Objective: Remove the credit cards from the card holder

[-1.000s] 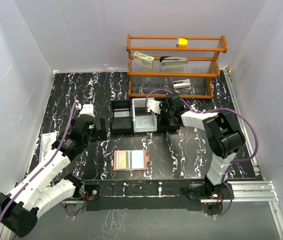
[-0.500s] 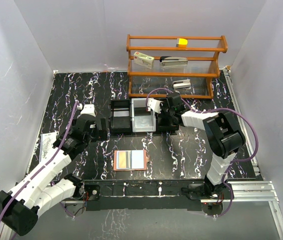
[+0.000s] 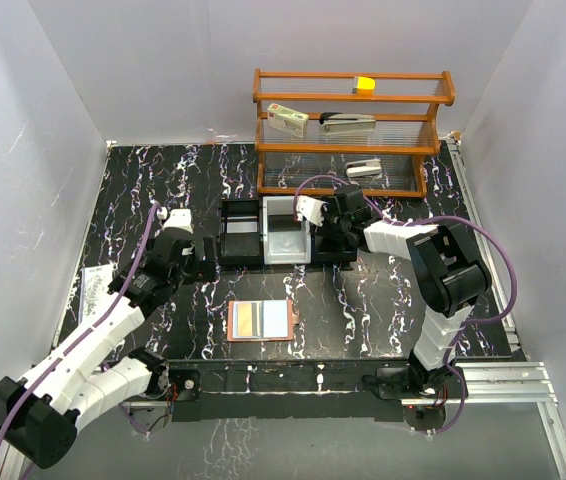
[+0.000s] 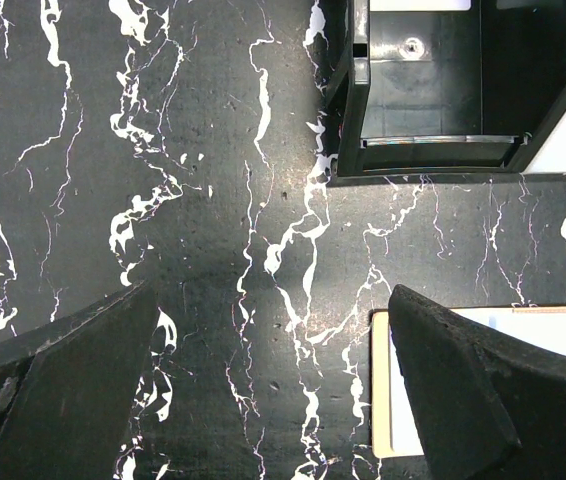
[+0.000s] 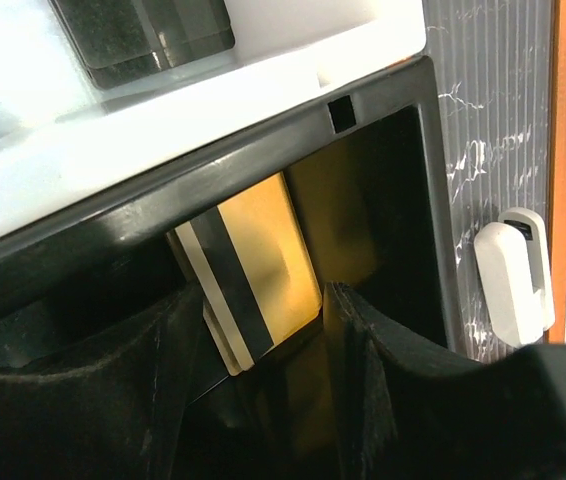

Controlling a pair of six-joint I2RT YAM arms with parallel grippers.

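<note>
Near the front edge of the table (image 3: 383,300), centre, the card holder (image 3: 260,320) lies open & flat, inner side up, long axis L-R in the top view. A pale blue card (image 3: 277,318) shows in its right half. Bare marbled top lies on all sides of it. The black tray (image 3: 241,235) is well apart toward the back, w/ a wooden rack (image 3: 353,100) behind that.

The yellow-orange card (image 5: 268,260) sits in the tray's right compartment. Its long axis runs away from the right wrist cam, black stripe along its left long edge, far end close to the compartment wall.

The right gripper (image 5: 261,320) reaches into that compartment, jaws approx half open either side of the card's near end. A thin gap shows at the right finger, so the card looks unclamped.

The left gripper (image 4: 273,390) hovers over the table just left of the holder, jaws spread wide, holding nothing. Its right finger (image 4: 483,400) overlaps the holder's left edge in the wrist view.
</note>
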